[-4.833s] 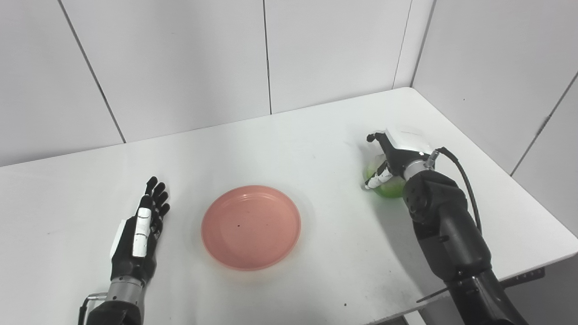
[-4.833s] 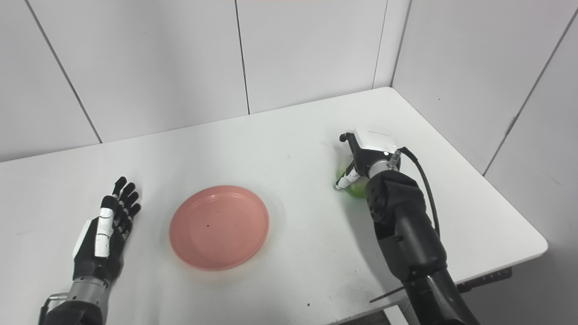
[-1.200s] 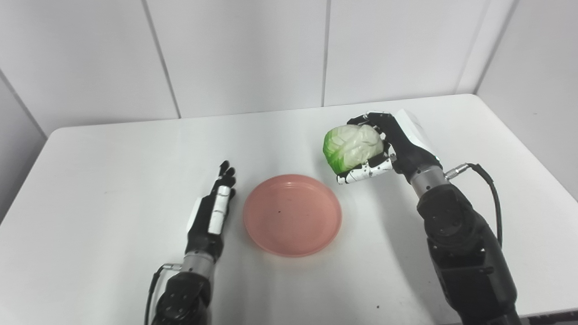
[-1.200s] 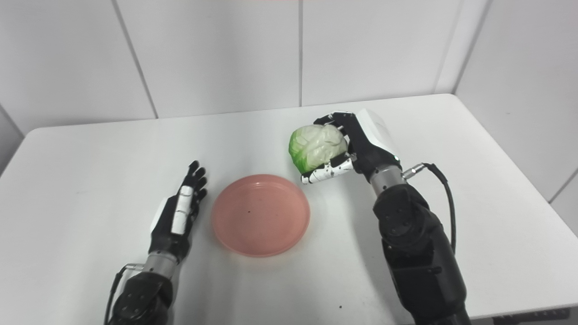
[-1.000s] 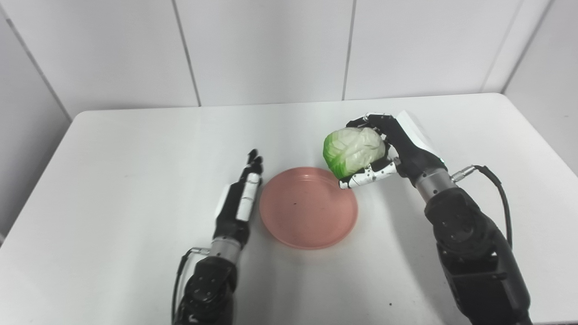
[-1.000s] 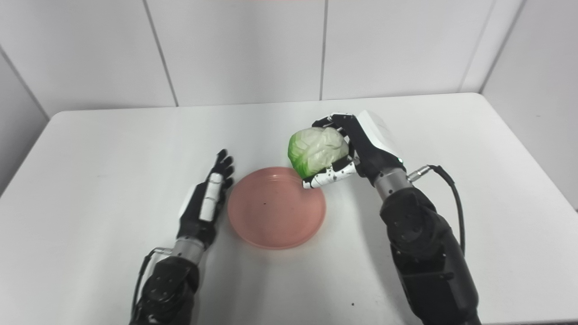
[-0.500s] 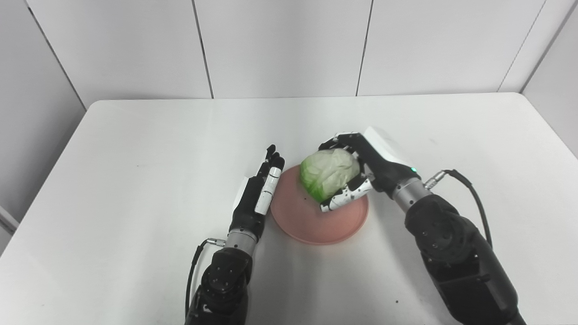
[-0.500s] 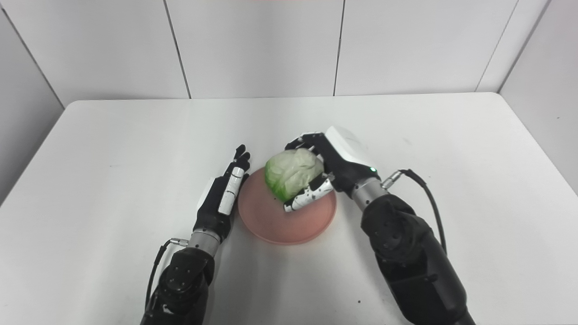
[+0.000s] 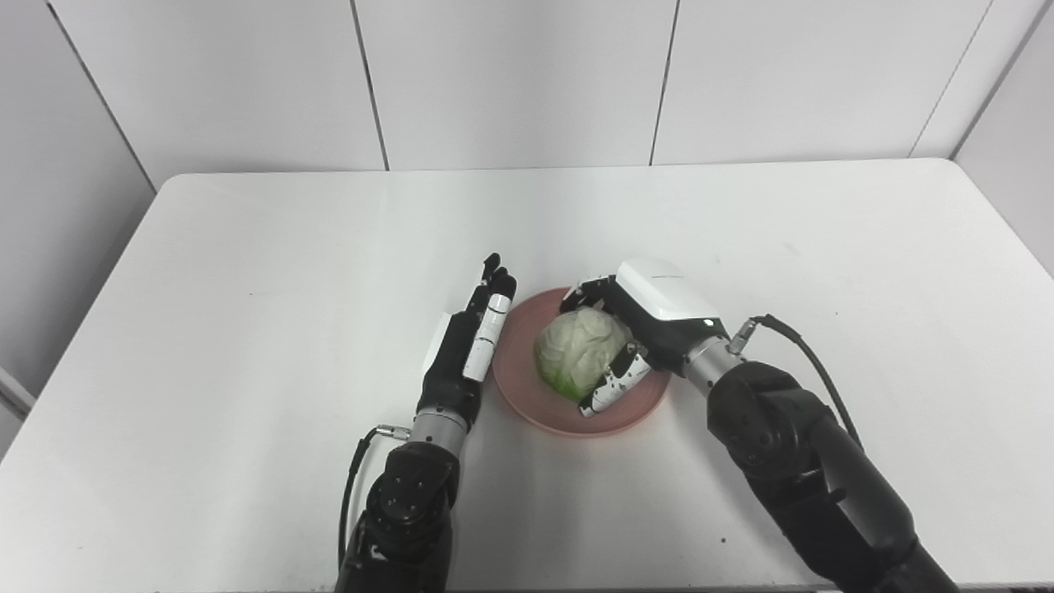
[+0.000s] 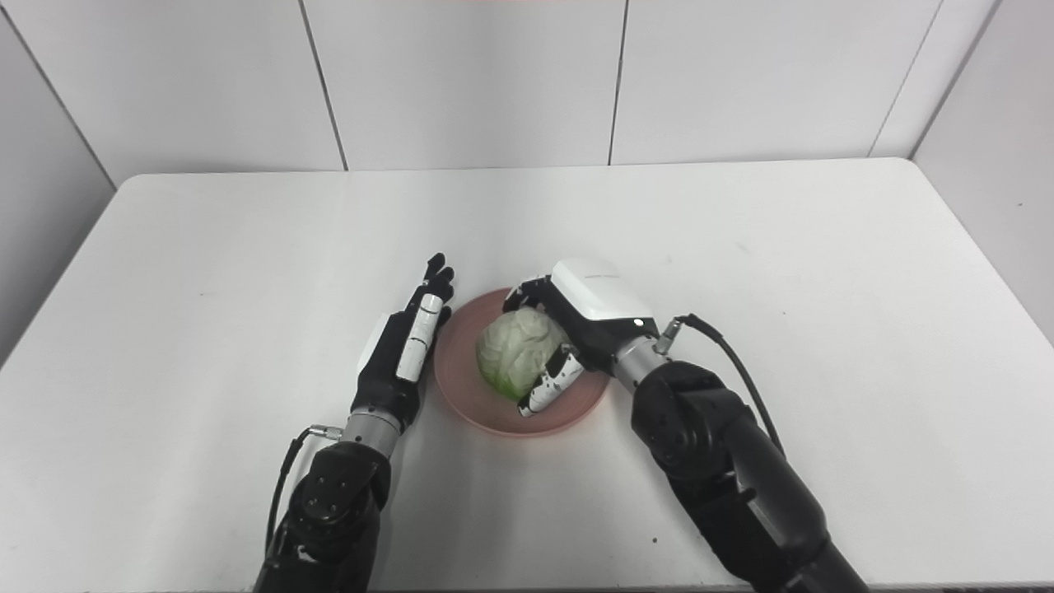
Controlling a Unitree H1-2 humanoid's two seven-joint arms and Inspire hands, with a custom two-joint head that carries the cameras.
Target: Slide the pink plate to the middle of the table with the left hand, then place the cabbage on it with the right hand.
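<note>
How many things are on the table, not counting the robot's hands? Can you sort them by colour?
Pink: 1, the pink plate
Green and white: 1, the cabbage, which the right hand holds over the plate
Total: 2

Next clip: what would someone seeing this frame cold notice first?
The pale green cabbage sits on the pink plate near the middle of the white table, with the right hand wrapped around it. The left hand is held open, on its side, beside the plate's left rim.
</note>
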